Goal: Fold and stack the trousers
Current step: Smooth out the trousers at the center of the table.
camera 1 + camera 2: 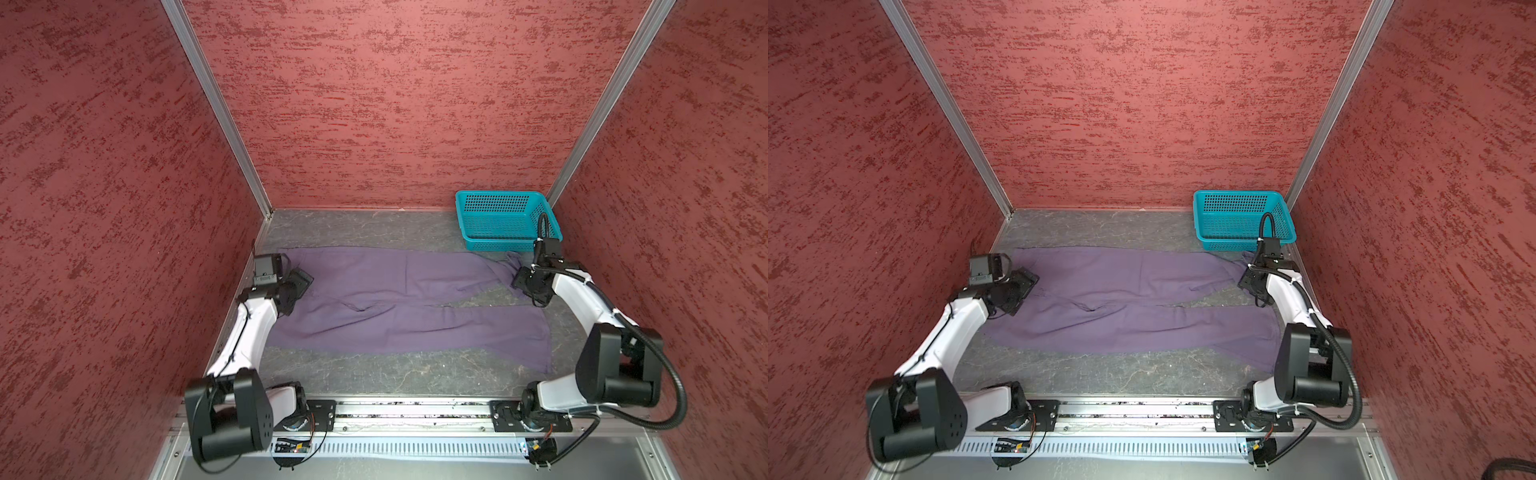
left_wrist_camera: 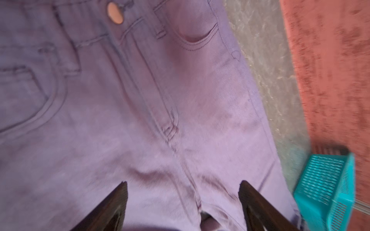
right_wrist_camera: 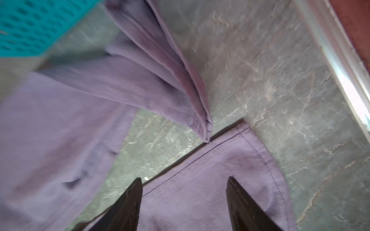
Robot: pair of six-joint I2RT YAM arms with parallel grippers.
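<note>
**Supervisor:** Report fold status.

**Operator:** Not begun, by my reading. The trousers (image 1: pixel 395 299) lie opened out on the counter (image 1: pixel 374 374), with the waist at the left edge and both legs running toward the right edge. The legs sit apart in a narrow V, and only the far leg's end is doubled over.

**Supervisor:** Tool states?

**Operator:** The left tool (image 2: pixel 184 192) has its jaws spread above the seam below the fly, pinching nothing. The right tool (image 3: pixel 184 190) has its jaws spread over the hem of the near leg, also pinching nothing.

**Supervisor:** Remaining steps?

**Operator:** All of them, I judge. I must bring the legs together, fold across the length, then place the stack.

**Supervisor:** Obstructions?

**Operator:** The far leg's end is bunched into pleats near the far right corner, just beside the teal basket (image 1: pixel 505 220). I cannot tell whether they touch. I would flatten that end first and keep the right tool clear of the basket.
</note>
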